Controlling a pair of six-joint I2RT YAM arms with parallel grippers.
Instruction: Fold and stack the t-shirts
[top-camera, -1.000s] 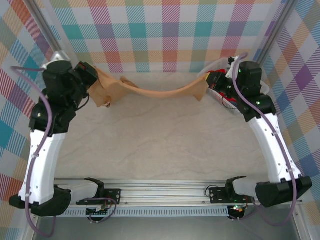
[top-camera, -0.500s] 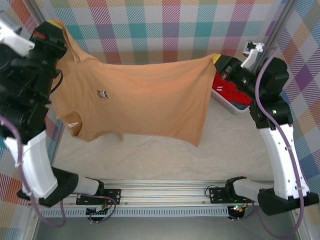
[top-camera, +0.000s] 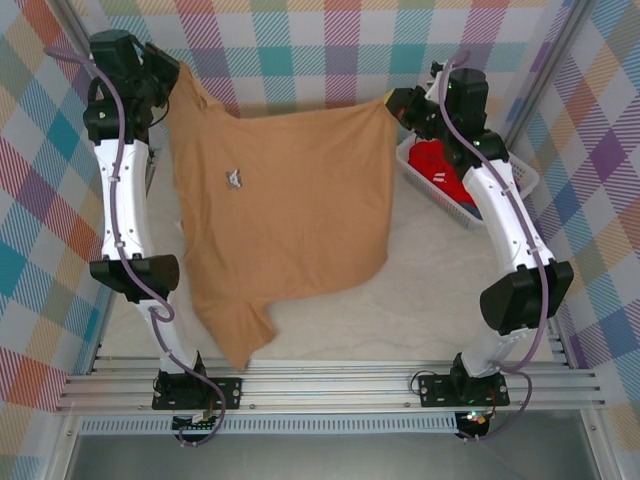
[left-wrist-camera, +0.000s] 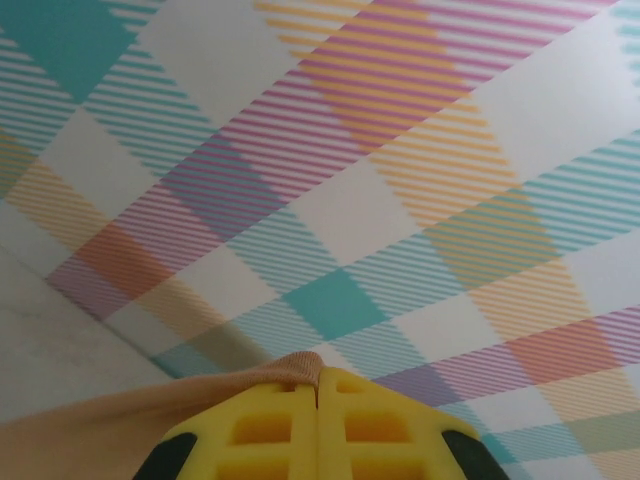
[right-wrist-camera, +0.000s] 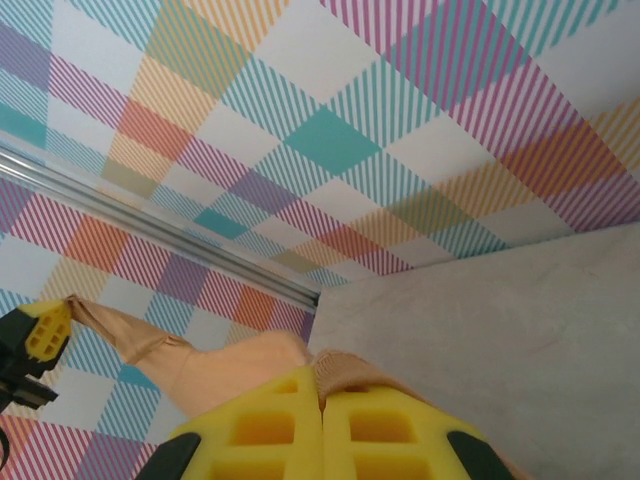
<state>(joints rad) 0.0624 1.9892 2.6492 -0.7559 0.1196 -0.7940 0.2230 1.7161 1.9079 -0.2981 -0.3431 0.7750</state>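
the left tool (left-wrist-camera: 318, 390) and right tool (right-wrist-camera: 320, 390) are each pinched shut on an upper corner of the tan tee (top-camera: 285, 210), held high and spread across the frame's top, probably to lay it flat on the bench (top-camera: 440, 300). the red tee (top-camera: 438, 165) lies in the basket (top-camera: 415, 180) at right, partly behind the arm; the tan tee's print is unreadable.

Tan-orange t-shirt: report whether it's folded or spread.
Spread: the tan-orange t-shirt hangs open between the left gripper and right gripper, each shut on its upper edge.
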